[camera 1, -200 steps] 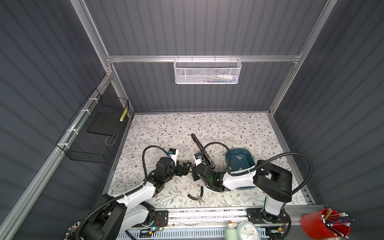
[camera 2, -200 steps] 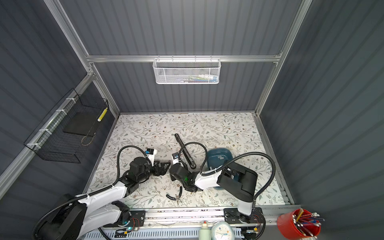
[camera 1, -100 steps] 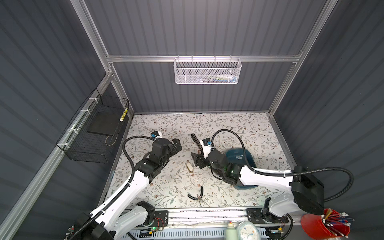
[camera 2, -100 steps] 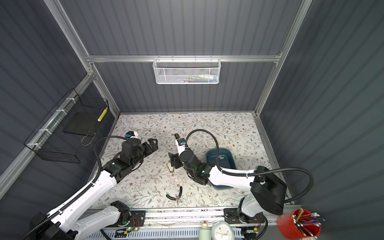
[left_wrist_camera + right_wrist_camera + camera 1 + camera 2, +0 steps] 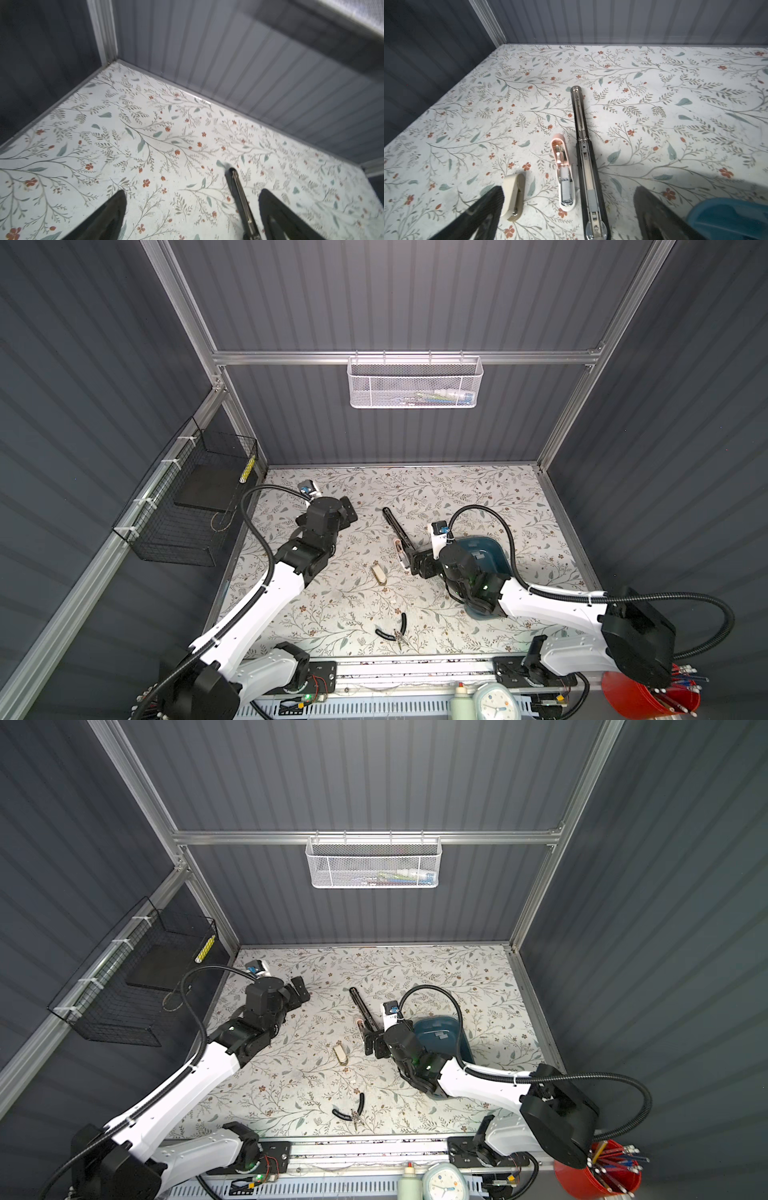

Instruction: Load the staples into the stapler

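Covering the cell floor, the floral table (image 5: 457, 497) carries every item. Positions below are referenced to the black stapler (image 5: 397, 531), which lies opened flat near the table centre with its loading channel facing up.

Both arms have risen and moved apart from the low pose held a second ago near the table centre. The left gripper (image 5: 348, 511) now hangs well to the left-arm side of the black stapler's far end, jaws spread wide and empty. The right gripper (image 5: 419, 564) sits over the black stapler's near end. Its jaws, nearly closed a second ago, now stand fully apart with nothing clamped.

A blue tub (image 5: 492, 549) rests on the right-arm side of the black stapler, largely hidden under the right arm. Black-handled pliers (image 5: 395, 630) lie well toward the front of it. A pink mini stapler (image 5: 562, 164), also open, lies just beside it on the left-arm side. A beige clip-like item (image 5: 512, 193) lies further out on that side.

The staples cannot be located with certainty. A short grey piece (image 5: 591, 200) sits in the black stapler's channel, but strip or pusher cannot be told. Judgement: both arms are still moving, no strip is in hand, and a strip must be found before loading.
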Robot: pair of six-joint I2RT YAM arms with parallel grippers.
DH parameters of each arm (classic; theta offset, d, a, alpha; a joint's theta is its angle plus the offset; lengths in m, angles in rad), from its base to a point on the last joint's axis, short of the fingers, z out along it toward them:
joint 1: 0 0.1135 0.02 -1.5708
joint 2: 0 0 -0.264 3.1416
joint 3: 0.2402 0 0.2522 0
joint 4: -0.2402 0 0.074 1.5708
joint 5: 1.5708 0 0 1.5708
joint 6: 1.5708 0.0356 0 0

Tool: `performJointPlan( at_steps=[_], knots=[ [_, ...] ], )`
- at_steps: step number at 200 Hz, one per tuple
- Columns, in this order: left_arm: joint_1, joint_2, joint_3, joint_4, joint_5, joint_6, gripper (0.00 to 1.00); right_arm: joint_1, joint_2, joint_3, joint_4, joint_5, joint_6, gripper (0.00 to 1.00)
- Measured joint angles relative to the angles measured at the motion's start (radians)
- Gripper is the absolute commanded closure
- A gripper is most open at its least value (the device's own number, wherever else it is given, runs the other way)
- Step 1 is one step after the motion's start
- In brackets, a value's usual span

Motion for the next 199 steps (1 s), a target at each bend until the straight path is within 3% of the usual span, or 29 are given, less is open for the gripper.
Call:
performJointPlan(
  at_steps=[31, 73, 105, 148, 168, 199],
  knots=[
    [0.003, 0.132, -0.011, 0.056, 0.156, 0.091, 0.01, -0.005, -0.003, -0.124, 0.099, -0.068, -0.027, 0.12],
    [0.044, 0.228, -0.011, 0.113, 0.361, 0.124, 0.01, -0.006, 0.016, -0.195, 0.171, -0.120, -0.082, 0.39],
    [0.073, 0.291, -0.010, 0.132, 0.483, 0.124, 0.07, 0.005, 0.039, -0.178, 0.175, -0.141, -0.114, 0.44],
    [0.073, 0.303, -0.005, 0.160, 0.584, 0.124, 0.24, 0.087, 0.018, -0.132, 0.145, -0.169, -0.143, 0.48],
    [0.072, 0.321, 0.013, 0.161, 0.607, 0.126, 0.30, 0.100, 0.079, -0.074, 0.148, -0.179, -0.150, 0.48],
    [0.072, 0.325, 0.020, 0.159, 0.610, 0.134, 0.30, 0.100, 0.210, -0.020, 0.145, -0.172, -0.154, 0.48]
  ],
)
